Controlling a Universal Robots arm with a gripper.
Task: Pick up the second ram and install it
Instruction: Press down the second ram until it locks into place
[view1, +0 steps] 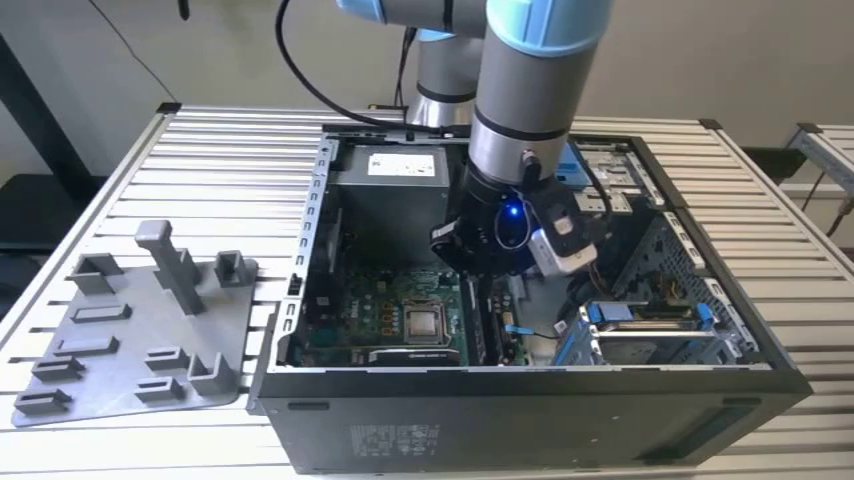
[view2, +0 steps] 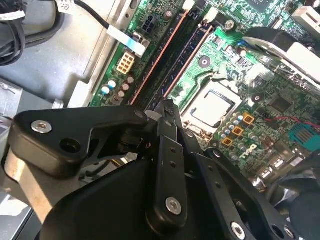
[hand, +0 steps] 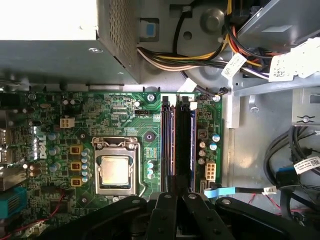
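Observation:
In the first wrist view the second ram (hand: 184, 145) is a thin dark stick lying along the memory slot farther from the processor, and it runs up from my fingertips. My gripper (hand: 178, 189) is shut on it, low over the motherboard (hand: 120, 115). A second slot (hand: 165, 145) lies right beside it. In the second wrist view the black fingers (view2: 167, 112) come together just above the near end of the two memory slots (view2: 172, 60). In the exterior view the gripper (view1: 497, 268) reaches down into the open computer case (view1: 534, 400).
The processor (hand: 116, 170) sits beside the slots, with a power supply (view1: 400, 165) and cable bundles (hand: 200, 55) at the case's far end. A drive cage (view1: 654, 325) is at the exterior view's right. A grey holder tray (view1: 134, 340) with upright posts lies outside the case.

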